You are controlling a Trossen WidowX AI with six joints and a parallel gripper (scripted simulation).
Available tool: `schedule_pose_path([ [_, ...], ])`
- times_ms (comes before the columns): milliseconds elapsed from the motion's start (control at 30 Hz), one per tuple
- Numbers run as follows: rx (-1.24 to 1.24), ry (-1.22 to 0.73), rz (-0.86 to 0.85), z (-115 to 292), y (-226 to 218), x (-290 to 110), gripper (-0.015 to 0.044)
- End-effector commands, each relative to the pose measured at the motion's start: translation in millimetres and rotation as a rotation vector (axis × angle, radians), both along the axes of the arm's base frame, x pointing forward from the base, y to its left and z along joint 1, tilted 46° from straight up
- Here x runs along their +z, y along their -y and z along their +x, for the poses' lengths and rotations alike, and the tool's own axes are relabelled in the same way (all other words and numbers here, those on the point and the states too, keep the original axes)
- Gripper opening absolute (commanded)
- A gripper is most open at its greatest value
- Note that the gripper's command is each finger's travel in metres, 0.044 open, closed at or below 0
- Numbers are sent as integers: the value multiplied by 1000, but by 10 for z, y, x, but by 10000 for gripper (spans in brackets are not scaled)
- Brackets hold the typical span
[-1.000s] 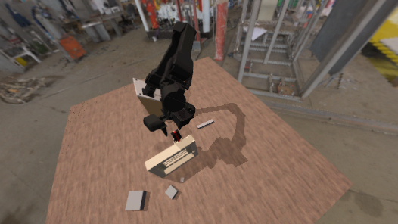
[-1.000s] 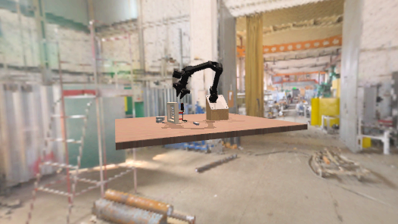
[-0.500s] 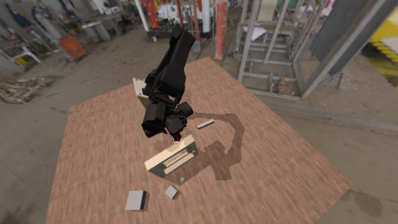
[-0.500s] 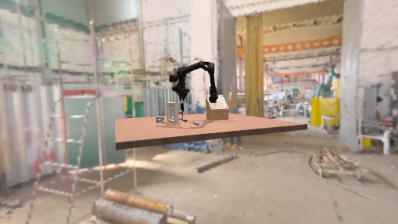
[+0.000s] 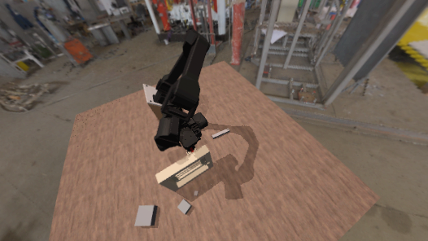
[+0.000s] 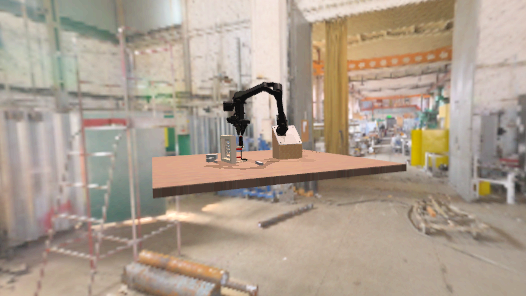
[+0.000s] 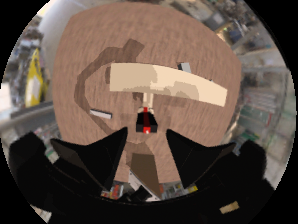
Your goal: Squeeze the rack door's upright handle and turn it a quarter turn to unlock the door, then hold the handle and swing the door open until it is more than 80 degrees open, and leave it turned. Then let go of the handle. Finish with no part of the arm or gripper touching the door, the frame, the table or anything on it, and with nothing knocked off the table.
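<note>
Red-and-black handle (image 5: pixel 192 151) (image 6: pixel 241 141) (image 7: pixel 146 122) seemingly just beyond and between the spread, empty fingers (image 5: pixel 190 149) (image 6: pixel 241 132).

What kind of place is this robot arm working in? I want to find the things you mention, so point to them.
It looks like an industrial workshop or factory hall, though I can't say what it makes. An orange overhead beam (image 6: pixel 400 61) spans the bay, rusty pipes (image 6: pixel 182 267) lie on the bare concrete floor (image 6: pixel 325 250), and a metal frame (image 5: pixel 265 49) stands behind the table (image 5: pixel 285 175).
</note>
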State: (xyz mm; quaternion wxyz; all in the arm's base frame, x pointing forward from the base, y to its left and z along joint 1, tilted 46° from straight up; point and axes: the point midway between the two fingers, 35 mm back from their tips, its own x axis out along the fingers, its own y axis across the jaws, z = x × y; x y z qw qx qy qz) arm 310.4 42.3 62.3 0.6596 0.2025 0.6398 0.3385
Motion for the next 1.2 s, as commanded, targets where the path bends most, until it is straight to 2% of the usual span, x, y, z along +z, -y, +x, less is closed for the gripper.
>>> schedule_pose_path([
  [0,-4,-6,3,-2,-39,-49,281],
  [1067,-3,-6,8,-46,-389,-378,281],
  [1167,-3,-6,8,-46,-389,-378,202],
])
